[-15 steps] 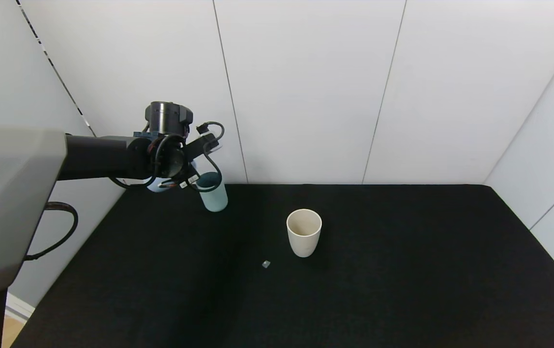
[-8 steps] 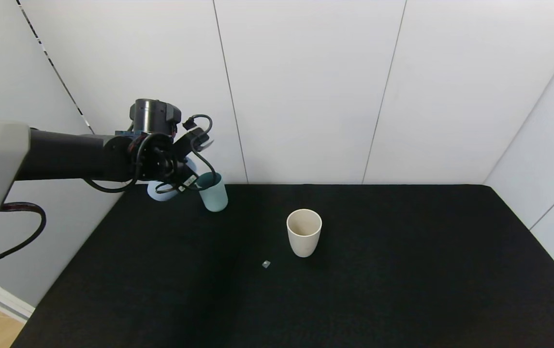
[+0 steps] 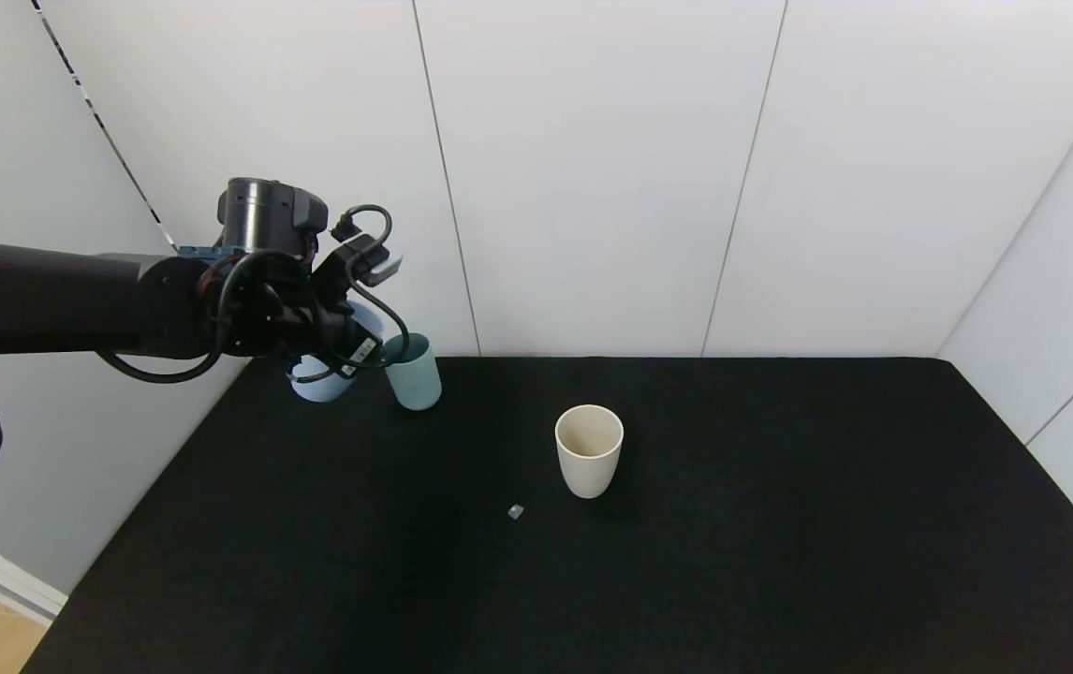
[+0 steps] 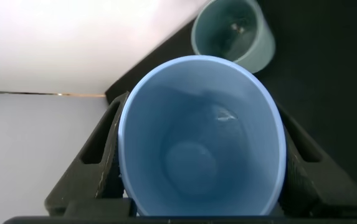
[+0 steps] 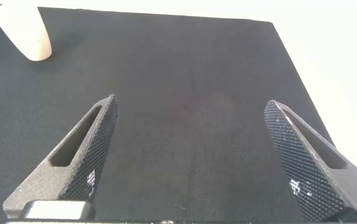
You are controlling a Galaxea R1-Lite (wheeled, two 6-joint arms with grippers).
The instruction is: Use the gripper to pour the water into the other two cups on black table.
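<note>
Desk: the black desk (image 3: 733,562) is big and flat, with a soft, fuzzy, cloth-like top. White wall panels stand behind it.
Left arm: a thick black tube with loopy black wires and a small silver-grey box. It reaches in over the far left corner of the desk.
Left pincer: the left pincer (image 4: 200,165) is squeezed shut on the light blue cup (image 4: 200,143), one black finger (image 4: 106,155) on each side.
Right pincer: the right pincer (image 5: 200,158) hangs high over the desk, well to the right of the cream cup, with its two bumpy black fingers (image 5: 81,152) wide apart and nothing between them.
Light blue cup: smooth, round, no handle. It is tipped a little. Its inside looks bare in the left wrist view; I cannot tell if water is in it.
Cream cup: the cream cup (image 3: 589,449) is plain and dull, wider at the top. It stands up straight near the middle of the desk, well apart from the left pincer.
Teal cup: the teal cup (image 3: 413,374) is the same shape. It stands left of the cream cup and farther back, just beside the light blue cup.
Speck: a tiny pale bit (image 3: 515,511) lies near the cream cup, in front and a little left.
</note>
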